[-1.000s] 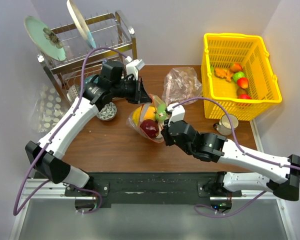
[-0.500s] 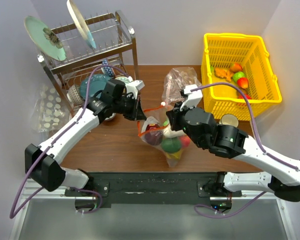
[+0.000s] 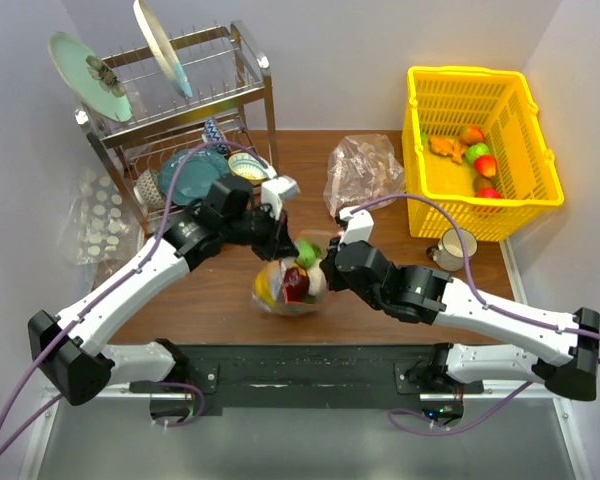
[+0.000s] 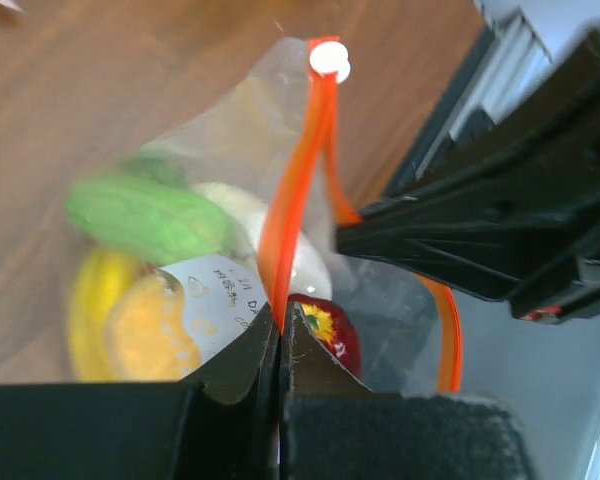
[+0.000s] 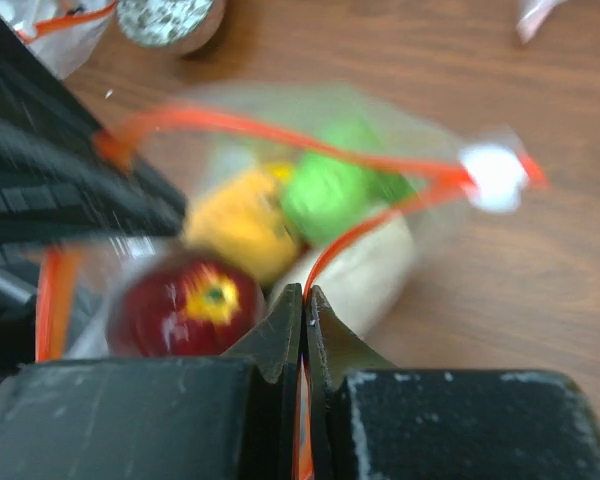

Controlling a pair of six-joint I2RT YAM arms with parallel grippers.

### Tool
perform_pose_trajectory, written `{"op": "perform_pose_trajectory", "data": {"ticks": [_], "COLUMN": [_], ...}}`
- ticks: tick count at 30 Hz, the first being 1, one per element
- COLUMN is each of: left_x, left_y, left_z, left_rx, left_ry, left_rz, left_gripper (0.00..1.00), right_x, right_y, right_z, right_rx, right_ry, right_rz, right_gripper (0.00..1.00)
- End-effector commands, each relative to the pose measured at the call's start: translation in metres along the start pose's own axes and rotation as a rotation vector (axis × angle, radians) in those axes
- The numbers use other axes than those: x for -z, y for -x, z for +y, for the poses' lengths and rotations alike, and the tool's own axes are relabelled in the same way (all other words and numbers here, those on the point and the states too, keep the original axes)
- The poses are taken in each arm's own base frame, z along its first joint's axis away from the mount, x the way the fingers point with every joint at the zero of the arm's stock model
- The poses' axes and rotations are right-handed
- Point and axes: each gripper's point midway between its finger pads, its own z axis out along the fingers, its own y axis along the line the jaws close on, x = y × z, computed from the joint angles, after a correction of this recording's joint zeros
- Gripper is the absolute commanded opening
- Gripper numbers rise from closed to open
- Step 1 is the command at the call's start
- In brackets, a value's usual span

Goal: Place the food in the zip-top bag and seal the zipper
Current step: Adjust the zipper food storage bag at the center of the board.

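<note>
My left pincer (image 4: 280, 330) is clamped shut on the zipper strip (image 4: 298, 180). My right pincer (image 5: 303, 300) is clamped on the same strip from the other side. The bag (image 3: 285, 292) sits between my two arms, over the near middle of the table (image 3: 205, 285). Can't tell if it hangs or rests there.

The food is inside: apple (image 5: 185, 305), orange (image 5: 242, 222), cucumber (image 4: 145, 215), banana (image 4: 88, 300). In the right wrist view the two orange lips bow apart, so I judge the mouth not yet sealed. The white end piece (image 4: 329, 58) sits at the far end of the strip.

To do this step well:
- Pull the strip taut between both grips so the lips line up.
- Hold one end firm and run the other pinch along the strip toward the white end piece.
- Keep the fruit low, away from the mouth.
- Risk: the thin plastic may slip or bunch in the jaws.
</note>
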Motion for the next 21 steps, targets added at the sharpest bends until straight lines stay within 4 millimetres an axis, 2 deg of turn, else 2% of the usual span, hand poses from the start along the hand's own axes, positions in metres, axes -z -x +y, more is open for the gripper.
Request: {"op": "perform_pose_trajectory", "data": {"ticks": [1, 2, 4, 7, 12, 16, 21], "left_x": [-0.005, -0.01, -0.013, -0.01, 0.002, 0.004, -0.002], "left_y": [-0.009, -0.021, -0.031, -0.034, -0.024, -0.009, 0.002], "left_z": [-0.027, -0.025, -0.025, -0.026, -0.029, -0.035, -0.039], "left_rx": [-0.081, -0.071, -0.054, -0.038, -0.049, -0.058, -0.072], "left_ry": [-0.05, -0.045, -0.038, -0.026, -0.008, -0.015, -0.027], "left_rz": [-0.027, -0.008, -0.02, -0.042, -0.081, -0.104, -0.103], "left_gripper": [0.0, 0.0, 0.0, 0.0, 0.01, 0.04, 0.05], "right_x": [-0.002, -0.003, -0.004, 0.007, 0.024, 0.032, 0.026], "right_y": [-0.003, -0.008, -0.017, -0.011, 0.014, 0.03, 0.033], "right_z": [0.029, 0.028, 0.02, 0.012, -0.004, -0.001, 0.003], "right_rx": [-0.155, -0.181, -0.236, -0.337, -0.475, -0.503, -0.506], "right_ry": [0.138, 0.134, 0.121, 0.149, 0.157, 0.163, 0.135], "right_rz": [-0.001, 0.007, 0.008, -0.057, -0.189, -0.216, -0.202], "right_gripper": [0.0, 0.0, 0.0, 0.0, 0.0, 0.0, 0.0]}}
